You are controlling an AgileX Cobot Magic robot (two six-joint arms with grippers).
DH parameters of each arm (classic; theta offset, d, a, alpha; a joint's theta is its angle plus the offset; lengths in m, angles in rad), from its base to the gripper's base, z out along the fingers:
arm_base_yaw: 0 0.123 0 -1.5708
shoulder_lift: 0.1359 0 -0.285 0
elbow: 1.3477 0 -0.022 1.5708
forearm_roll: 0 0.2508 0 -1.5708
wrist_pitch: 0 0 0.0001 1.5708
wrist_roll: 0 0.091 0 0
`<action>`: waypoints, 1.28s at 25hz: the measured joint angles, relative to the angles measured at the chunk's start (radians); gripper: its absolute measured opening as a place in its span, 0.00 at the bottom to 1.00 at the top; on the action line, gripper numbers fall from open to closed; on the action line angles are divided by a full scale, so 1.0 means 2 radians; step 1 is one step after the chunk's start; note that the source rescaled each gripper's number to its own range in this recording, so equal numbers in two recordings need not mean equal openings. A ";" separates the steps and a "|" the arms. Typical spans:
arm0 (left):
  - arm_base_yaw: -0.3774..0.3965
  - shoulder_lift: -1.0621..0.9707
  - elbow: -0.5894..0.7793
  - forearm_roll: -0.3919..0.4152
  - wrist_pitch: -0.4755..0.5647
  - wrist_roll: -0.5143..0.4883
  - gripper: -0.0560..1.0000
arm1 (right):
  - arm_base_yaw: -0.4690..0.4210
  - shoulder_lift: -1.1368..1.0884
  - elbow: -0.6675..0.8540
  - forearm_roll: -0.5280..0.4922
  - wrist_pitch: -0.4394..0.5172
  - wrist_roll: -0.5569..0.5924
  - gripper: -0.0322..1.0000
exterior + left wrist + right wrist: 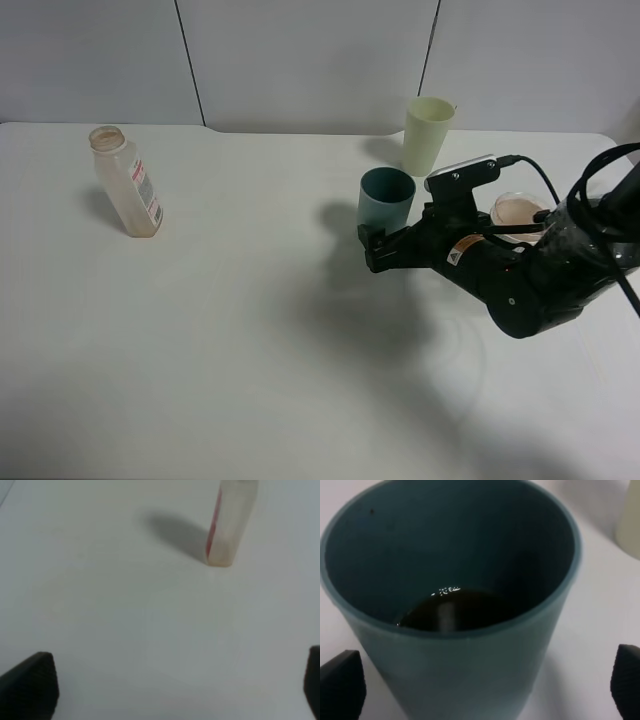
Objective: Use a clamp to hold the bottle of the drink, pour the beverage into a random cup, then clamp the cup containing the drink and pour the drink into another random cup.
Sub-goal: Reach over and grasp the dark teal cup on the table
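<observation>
Up high, the right clamp (377, 248) sits low over the white table (250, 350), right at the near side of the teal cup (385, 198), with its bulky black arm (530, 280) trailing off to the right edge. From there you can't tell how its jaws stand, but the right wrist camera settles it: two black fingertips (340, 685) sit wide apart, one on each side of the cup, with bare table showing between each tip and the cup wall, so nothing is gripped. That close view also shows the beverage (455, 611), a dark pool lying in the bottom of the upright teal cup, which the high camera misses entirely. A pale yellow-green cup (428, 135) stands just behind the teal one, and a third cup (510, 210) peeks out behind the arm and its cable. Far over on the left stands the bottle (125, 180), upright, uncapped, well apart from the cups. The left clamp (175, 687) never appears in the high shot; its own camera shows the tips spread to the corners of the picture, over bare table, with the bottle's lower half and its shadow ahead.
</observation>
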 joint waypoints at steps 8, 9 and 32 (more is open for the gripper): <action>0.000 0.000 0.000 0.000 0.000 0.000 1.00 | 0.000 0.034 0.000 0.000 -0.063 -0.007 0.94; 0.000 0.000 0.000 0.000 0.000 0.000 1.00 | 0.000 0.035 0.000 0.000 -0.068 -0.007 0.94; 0.000 0.000 0.000 0.000 0.000 0.000 1.00 | 0.000 0.053 -0.070 -0.019 -0.041 -0.006 0.94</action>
